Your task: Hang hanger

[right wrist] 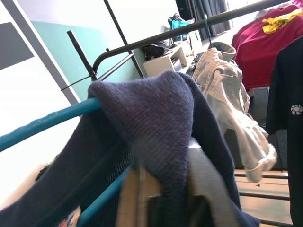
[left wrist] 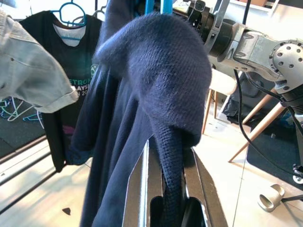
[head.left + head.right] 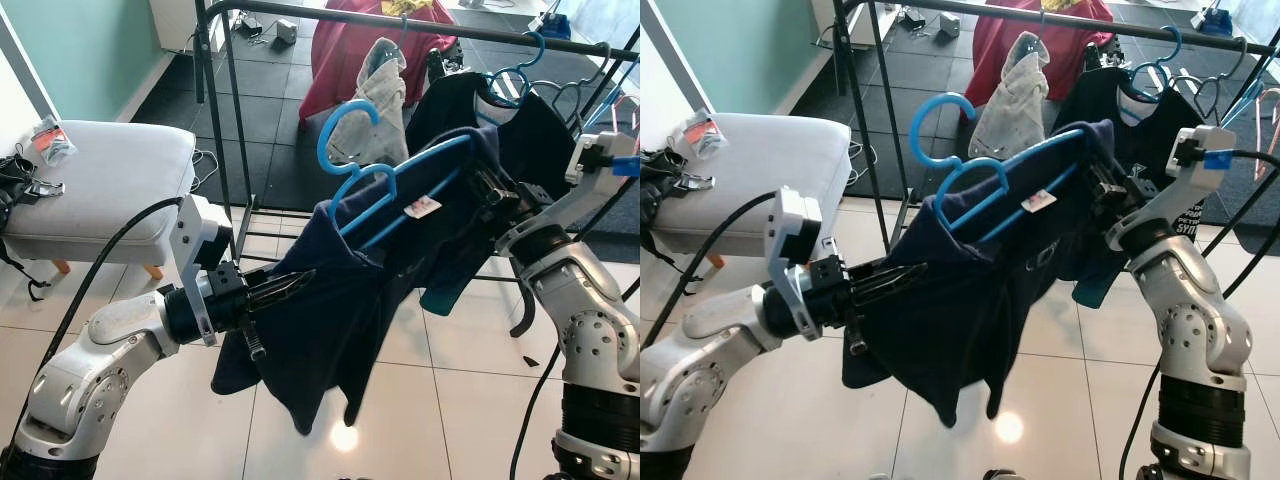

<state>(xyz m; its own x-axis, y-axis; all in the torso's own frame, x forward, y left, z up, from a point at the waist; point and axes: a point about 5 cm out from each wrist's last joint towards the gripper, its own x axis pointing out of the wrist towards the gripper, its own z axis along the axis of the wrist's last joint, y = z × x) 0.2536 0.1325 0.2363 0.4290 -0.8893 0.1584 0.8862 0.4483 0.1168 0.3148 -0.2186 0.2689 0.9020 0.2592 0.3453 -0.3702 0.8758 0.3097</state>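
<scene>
Grippers, left point(image 3: 290, 287) and right point(image 3: 487, 187), both pinch the sweater point(image 3: 340, 300) to steady its hanger point(image 3: 400, 175) below the rail point(image 3: 420, 22).

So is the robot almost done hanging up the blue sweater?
Partly. Done: the navy sweater is partly on the blue hanger. In hand: the left claw grips one shoulder, the right claw the other, holding it in front of the rail. Left: the hook isn't on the rail yet, so it must be hooked on and released.
</scene>
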